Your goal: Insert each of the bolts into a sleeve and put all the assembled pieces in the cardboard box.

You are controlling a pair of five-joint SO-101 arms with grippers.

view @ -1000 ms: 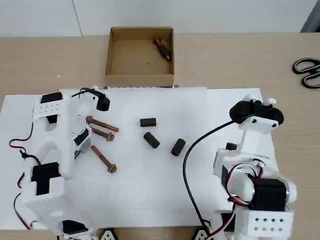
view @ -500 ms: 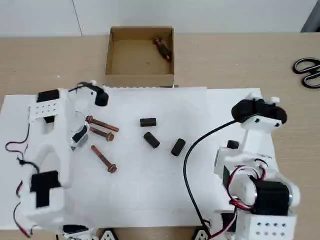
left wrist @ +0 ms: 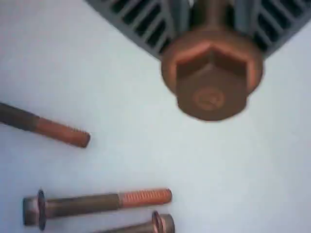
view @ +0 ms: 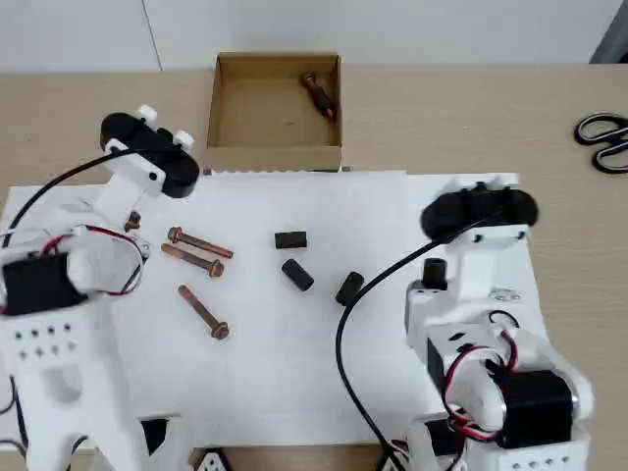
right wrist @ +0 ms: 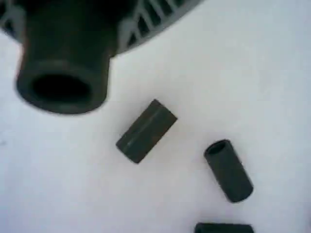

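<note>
At the frame's left, a bolt (left wrist: 212, 77) is grasped by the left gripper's (view: 132, 220) fingers (left wrist: 136, 14), with three loose bolts (view: 193, 259) lying just beside it on white paper (view: 294, 373). At centre, three sleeves (view: 297, 276) are scattered below the cardboard box (view: 275, 155). At right, a fourth sleeve (right wrist: 63, 82) is clamped in the right gripper (view: 433, 270).

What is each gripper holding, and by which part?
Left gripper holds a bolt by its shank, head free. Right gripper holds a black sleeve by its far end, mouth free.
</note>
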